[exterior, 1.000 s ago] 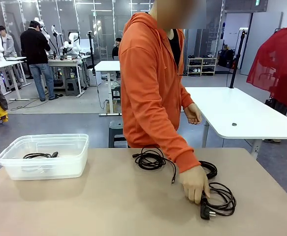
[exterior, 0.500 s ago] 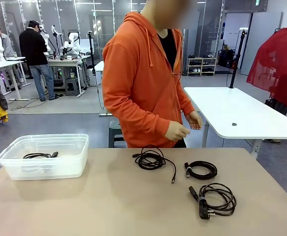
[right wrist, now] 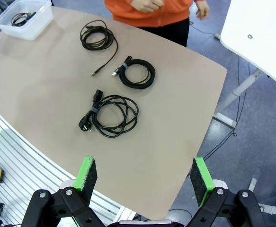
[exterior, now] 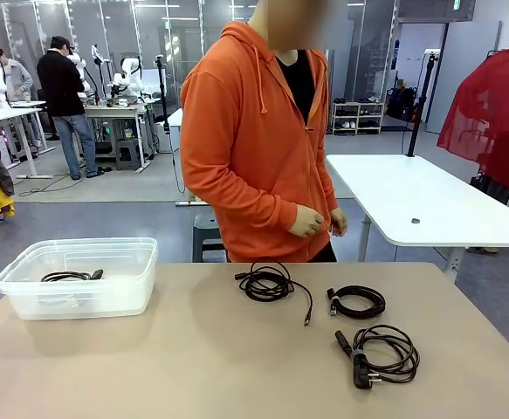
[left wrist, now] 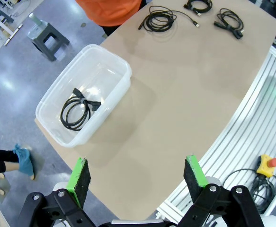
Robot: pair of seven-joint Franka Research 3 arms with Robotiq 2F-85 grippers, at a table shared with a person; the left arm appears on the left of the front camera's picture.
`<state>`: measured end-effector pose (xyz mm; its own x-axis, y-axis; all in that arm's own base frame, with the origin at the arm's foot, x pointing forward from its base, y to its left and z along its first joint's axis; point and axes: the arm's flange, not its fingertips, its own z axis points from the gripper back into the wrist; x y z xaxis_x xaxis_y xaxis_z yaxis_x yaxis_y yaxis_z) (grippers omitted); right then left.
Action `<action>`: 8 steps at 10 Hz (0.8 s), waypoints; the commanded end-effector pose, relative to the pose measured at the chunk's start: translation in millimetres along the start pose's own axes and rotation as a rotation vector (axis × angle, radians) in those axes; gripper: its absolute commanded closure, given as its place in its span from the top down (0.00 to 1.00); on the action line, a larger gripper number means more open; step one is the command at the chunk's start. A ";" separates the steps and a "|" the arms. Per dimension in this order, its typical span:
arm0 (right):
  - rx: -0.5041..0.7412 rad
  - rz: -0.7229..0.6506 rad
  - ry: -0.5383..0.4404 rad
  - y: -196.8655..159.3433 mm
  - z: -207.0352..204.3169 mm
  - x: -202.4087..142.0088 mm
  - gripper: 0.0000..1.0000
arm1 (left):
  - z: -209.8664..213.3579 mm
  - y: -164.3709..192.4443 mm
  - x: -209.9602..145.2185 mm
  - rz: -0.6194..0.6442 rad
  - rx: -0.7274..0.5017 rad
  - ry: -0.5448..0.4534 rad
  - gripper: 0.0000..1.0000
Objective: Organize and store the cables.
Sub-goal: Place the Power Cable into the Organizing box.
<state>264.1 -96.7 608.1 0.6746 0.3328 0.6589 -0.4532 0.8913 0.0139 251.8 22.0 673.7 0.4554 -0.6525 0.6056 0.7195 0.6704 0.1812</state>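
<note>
Front view first: the tan table [exterior: 175, 367] runs across the lower frame, and at its left edge sits a clear plastic bin [exterior: 27, 297] with one tied coil [exterior: 69, 276] lying inside. At the centre of the frame a loose coil [exterior: 267, 285] sprawls on the tabletop, one thin end trailing down to the right. Just right of it, not touching, there's a tight coil [exterior: 356, 302], and lower right the power cord [exterior: 387, 353], looped, its plug at the lower left of the loop. Behind the table stands a person in an orange hoodie [exterior: 254, 148], hands [exterior: 306, 222] up at the waist, off the table. Over to the left wrist view: the left gripper [left wrist: 136, 163] hangs high above the table, green pads spread wide, nothing between them. The bin is at middle left with the tied coil on its floor, and the other three cables line the top edge, loose coil leftmost, power cord rightmost. Right wrist view now: the right gripper [right wrist: 143, 163] is likewise released, jaws wide, nothing but air between. The power cord lies dead centre of the frame, the tight coil just above it, the loose coil upper left, and the bin tucked into the top left corner, well apart from those three
</note>
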 end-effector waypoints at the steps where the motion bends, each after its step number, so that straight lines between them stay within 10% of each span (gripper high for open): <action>1: -0.072 -0.011 0.092 15.7 -15.2 7.1 1.00 | 2.0 0.5 -0.5 -0.004 0.004 0.000 1.00; 8: -0.156 -0.140 0.419 106.2 -134.4 6.6 1.00 | 2.0 0.5 -0.5 -0.004 0.004 0.000 1.00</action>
<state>297.9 30.6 540.7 0.8889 0.3287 0.3189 -0.3272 0.9430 -0.0602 251.6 22.4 674.0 0.4553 -0.6518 0.6065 0.7191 0.6708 0.1811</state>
